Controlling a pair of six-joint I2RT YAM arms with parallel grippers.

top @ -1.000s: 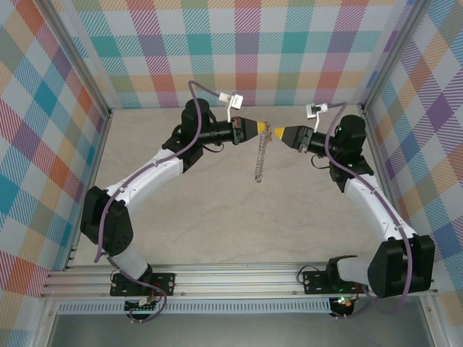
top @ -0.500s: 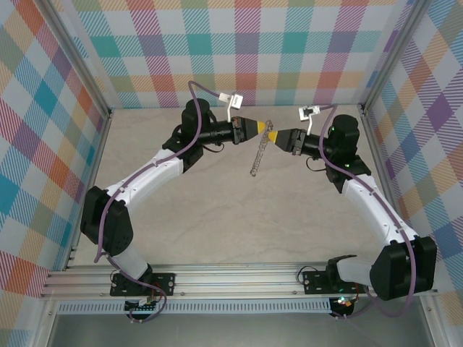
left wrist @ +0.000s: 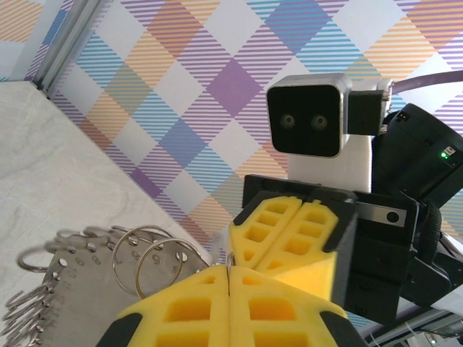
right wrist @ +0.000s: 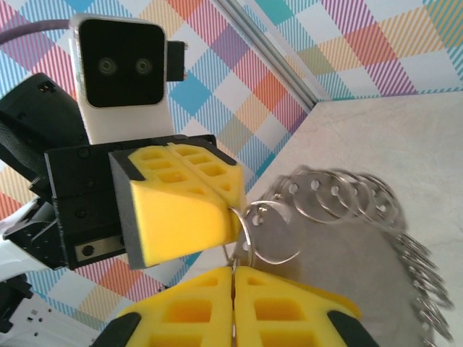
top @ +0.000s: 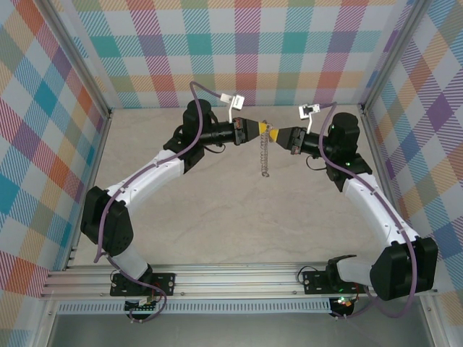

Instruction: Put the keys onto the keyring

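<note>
The surface (top: 217,210) is enclosed on three sides by checked walls (top: 246,50). A metal rail (top: 239,278) is laid along its near edge, where both arm bases are bolted. A purple cable (top: 194,90) is looped above the left arm.

The left tool (top: 260,131) and the right tool (top: 275,134) are brought tip to tip above the far middle of the surface. Each wrist view is largely blocked by the opposite tool and by the white camera (left wrist: 304,116) mounted above it.

The keyring (top: 264,155) is hung from the meeting point of the two tips and is extended toward the near side as a stiff grey plate seen edge-on. In the wrist views it is seen as a flat grey piece punched with holes and edged with small wire rings. Whether its lower end is rested on the surface cannot be told.

Both tools are fully closed, with their yellow fingers (left wrist: 282,311) pressed together. A thin wire of the keyring is pinched in the seam of each pair.

Both arms are bowed outward at the elbows. The forearms are turned inward and the tools are held level, facing each other.
</note>
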